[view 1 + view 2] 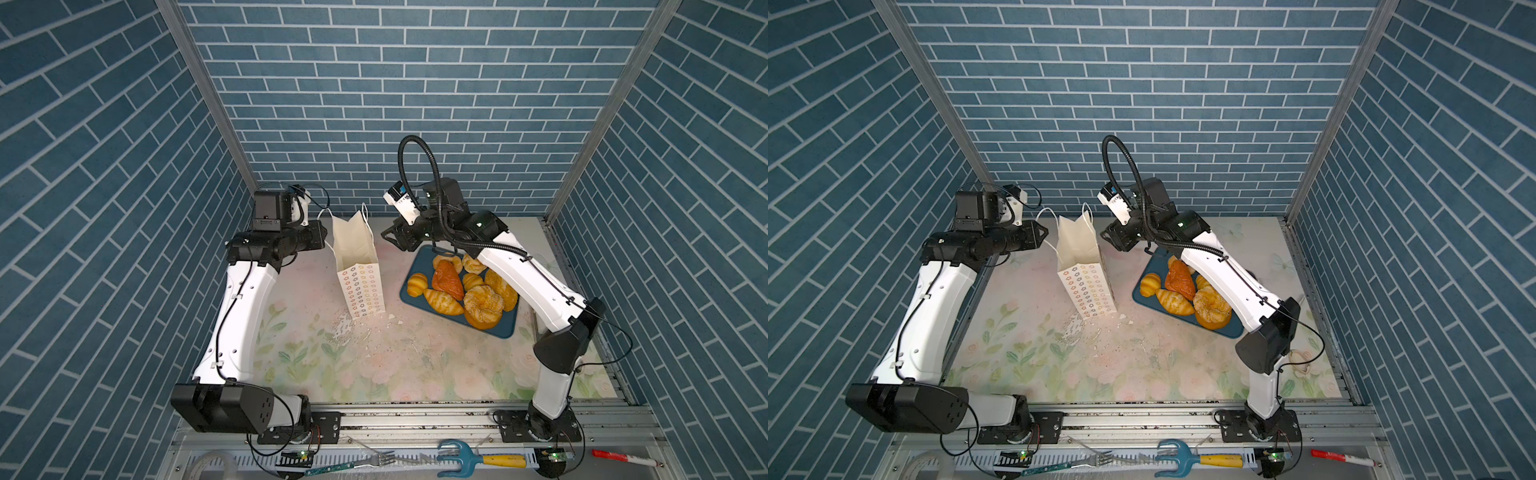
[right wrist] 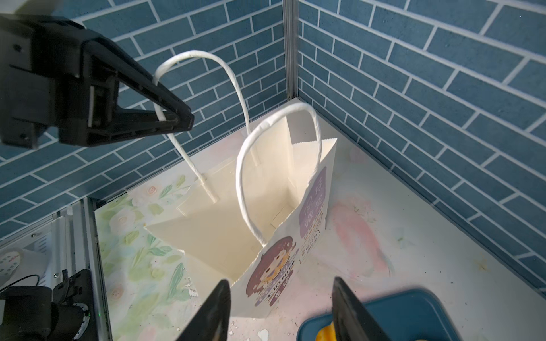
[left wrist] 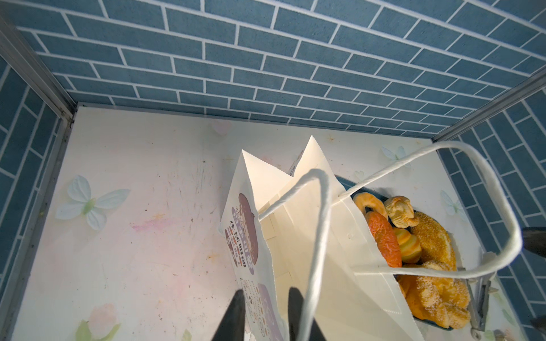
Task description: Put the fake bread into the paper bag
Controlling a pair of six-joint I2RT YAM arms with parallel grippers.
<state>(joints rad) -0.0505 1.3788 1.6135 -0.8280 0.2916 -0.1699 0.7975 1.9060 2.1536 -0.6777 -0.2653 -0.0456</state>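
The paper bag stands upright on the floral table with its mouth open, between the two sets of fingers. The left fingers are at its rim on one side. The right fingers are just off its rim on the opposite side.

The left fingers are drawn almost together. In the left wrist view only a narrow gap shows between them, and in the right wrist view their tips look as good as touching. One white cord handle arches right at these tips, and a short piece of cord shows in the slot behind them. Whether the cord is actually pinched I cannot tell. The second handle rises free on the side of the bag nearer the right fingers.

The right fingers stand roughly half open with nothing between them; the bag's cartoon-printed face shows in the gap beyond them.

The fake bread is heaped on a dark blue tray. The tray lies on the table just beside the right fingers, on their side away from the bag, and well apart from the left fingers. A reddish-brown triangular piece lies in the middle of the heap. A croissant lies along the heap's edge, with a crumb-coated bun next to it.
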